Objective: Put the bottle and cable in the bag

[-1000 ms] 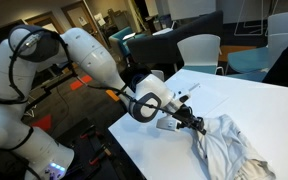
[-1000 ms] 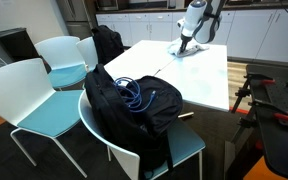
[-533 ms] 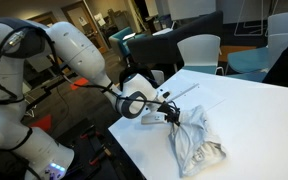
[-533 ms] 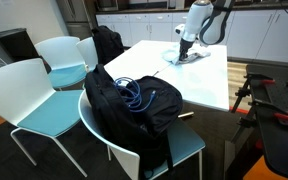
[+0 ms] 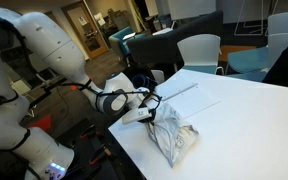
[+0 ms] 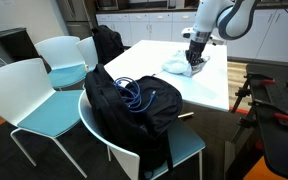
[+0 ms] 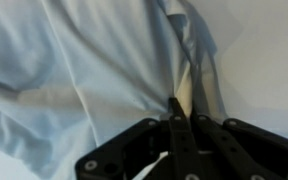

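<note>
Okay, in an exterior view the white arm (image 5: 59, 45) reaches in low over the white table (image 5: 244, 110). Its gripper (image 5: 150, 104) is well in from the corner nearest the robot's base, on a crumpled pale cloth (image 5: 174, 138).

In an exterior view from across the room, the gripper (image 6: 195, 60) comes down from above onto the cloth (image 6: 178, 66), about midway between the table's (image 6: 174, 88) far and near edges. The black bag (image 6: 119, 108) sits on a teal chair (image 6: 189, 146) just off the near edge, well apart from the gripper. A blue cable (image 6: 134, 94) is coiled on top of it; whether it's actually inside, can't tell.

Wrist view: the gripper (image 7: 181, 106) has its fingers pressed together, pinching a raised fold of the cloth (image 7: 74, 60), which fills most of the view.
</note>
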Available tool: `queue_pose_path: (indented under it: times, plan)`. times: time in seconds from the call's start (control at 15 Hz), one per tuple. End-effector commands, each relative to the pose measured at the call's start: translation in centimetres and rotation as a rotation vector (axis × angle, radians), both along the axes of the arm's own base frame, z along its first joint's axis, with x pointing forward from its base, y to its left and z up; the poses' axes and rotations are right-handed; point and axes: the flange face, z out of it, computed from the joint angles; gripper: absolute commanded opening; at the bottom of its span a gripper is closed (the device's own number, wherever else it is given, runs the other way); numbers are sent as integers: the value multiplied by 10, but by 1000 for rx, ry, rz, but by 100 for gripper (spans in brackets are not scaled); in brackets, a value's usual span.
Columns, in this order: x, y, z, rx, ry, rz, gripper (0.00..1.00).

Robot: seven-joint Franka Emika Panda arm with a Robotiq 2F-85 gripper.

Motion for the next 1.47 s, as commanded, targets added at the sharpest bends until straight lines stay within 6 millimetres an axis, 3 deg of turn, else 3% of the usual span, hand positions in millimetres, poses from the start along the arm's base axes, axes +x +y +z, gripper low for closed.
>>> queue_pose_path:
  times: [0.0, 0.27, 0.47, 0.93, 1.0, 1.07, 1.27, 1.4]
  plan:
    - [-20, -37, 20, -62, 88, 9, 1]
    - [-19, -109, 40, -146, 16, -86, 1]
    - [-12, -130, 45, -169, -13, -87, 1]
    - [0, -90, 27, -70, 24, 281, 1]
    - [3, -82, 26, -35, 10, 327, 30]
    - [7, -78, 27, 4, 2, 318, 31]
    - [15, -66, 45, 157, -32, 160, 54]
    - [22, -76, 67, 234, -45, 45, 69]
